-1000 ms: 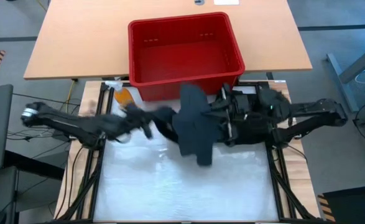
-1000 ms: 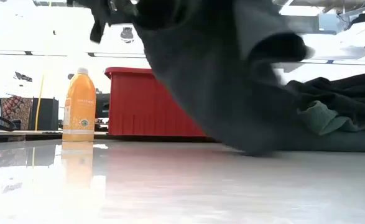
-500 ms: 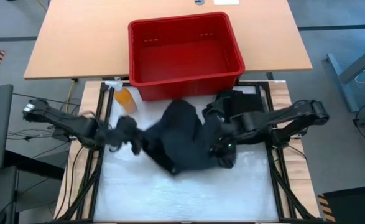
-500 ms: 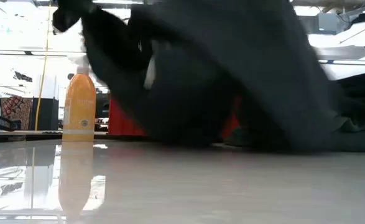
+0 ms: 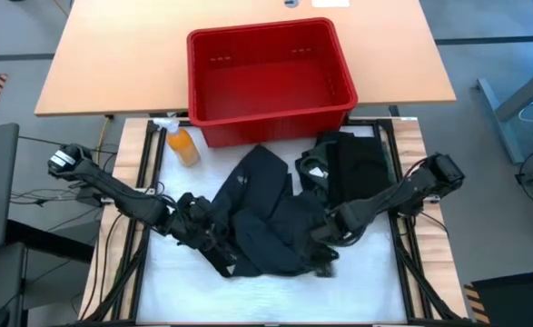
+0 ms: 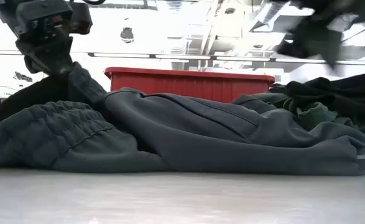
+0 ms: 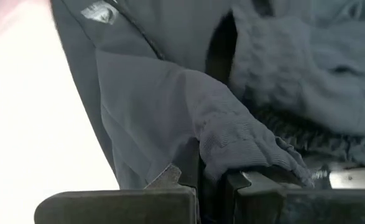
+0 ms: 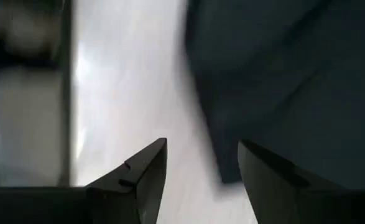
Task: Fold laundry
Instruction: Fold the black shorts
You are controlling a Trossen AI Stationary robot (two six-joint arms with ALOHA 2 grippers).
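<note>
Dark grey garment point(image 5: 266, 222) lies crumpled on white mat point(image 5: 275, 291), between both grippers. Soft, limp, light by look; will sag and bunch, best taken at hem or elastic waistband. Left gripper point(image 5: 186, 221) pinches ribbed edge, fingers closed on cloth. Right gripper point(image 5: 325, 238) just beside garment's edge, fingers point(image 8: 146, 171) spread, holding nothing. Red bin point(image 5: 271, 109) beyond grippers, empty. More folded clothes point(image 5: 352, 163) near right arm.
</note>
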